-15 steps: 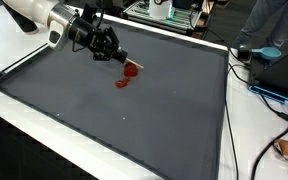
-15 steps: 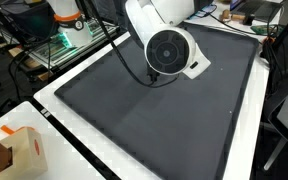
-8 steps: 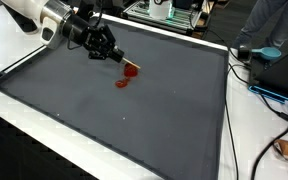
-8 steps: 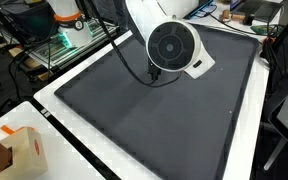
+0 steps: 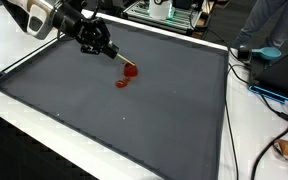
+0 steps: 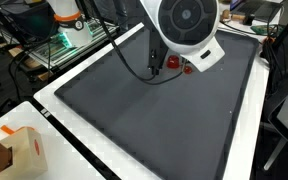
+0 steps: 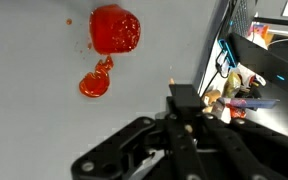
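A dark mat [image 5: 134, 120] covers most of the white table [image 5: 24, 45], and the work sits near the mat's far edge. A black cable [image 5: 227, 110] runs along one side of the mat. Beyond it a person in grey [image 5: 276, 22] is beside a blue object [image 5: 264, 52]. In an exterior view a cardboard box [image 6: 24, 150] stands on the near corner of the table, well apart from the arm, and green-lit equipment [image 6: 69, 38] stands behind the table. Nothing lies on the mat between the fingers and the red things. In that view, though, the robot's broad white wrist [image 6: 189, 25] covers much of the spot.

The fingers [image 7: 184, 125] are drawn close together, with barely a gap at their tips. In an exterior view they [image 5: 102, 48] hang over the mat's far part, tilted down. A thin pale stick [image 5: 121, 60] runs from them to a red lump [image 5: 131, 70]. The fingers pinch the stick.

In the wrist view the red lump [image 7: 114, 28] lies on the mat ahead of the fingertips and off to one side, apart from them. A smaller red smear [image 7: 94, 83] lies just beside it, nearer the fingers, and a thin red trail links the two. In an exterior view the lump [image 6: 187, 68] shows just beside the dark fingers [image 6: 156, 66].
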`<state>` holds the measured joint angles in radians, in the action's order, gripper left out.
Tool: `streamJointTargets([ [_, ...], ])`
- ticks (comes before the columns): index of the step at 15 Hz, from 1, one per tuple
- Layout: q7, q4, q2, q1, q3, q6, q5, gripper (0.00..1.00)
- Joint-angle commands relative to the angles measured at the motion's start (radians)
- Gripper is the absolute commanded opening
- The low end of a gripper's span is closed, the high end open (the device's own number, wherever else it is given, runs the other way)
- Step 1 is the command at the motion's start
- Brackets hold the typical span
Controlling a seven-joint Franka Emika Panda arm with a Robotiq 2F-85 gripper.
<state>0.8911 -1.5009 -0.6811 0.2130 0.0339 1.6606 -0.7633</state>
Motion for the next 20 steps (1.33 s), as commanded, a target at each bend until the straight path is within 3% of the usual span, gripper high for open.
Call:
streamJointTargets([
  [1,-0.075,-0.003,0.044,-0.032,-0.021,0.014,0.094,0.03],
  [20,-0.417,-0.113,0.201,-0.166,0.008,0.326,0.590,0.03],
])
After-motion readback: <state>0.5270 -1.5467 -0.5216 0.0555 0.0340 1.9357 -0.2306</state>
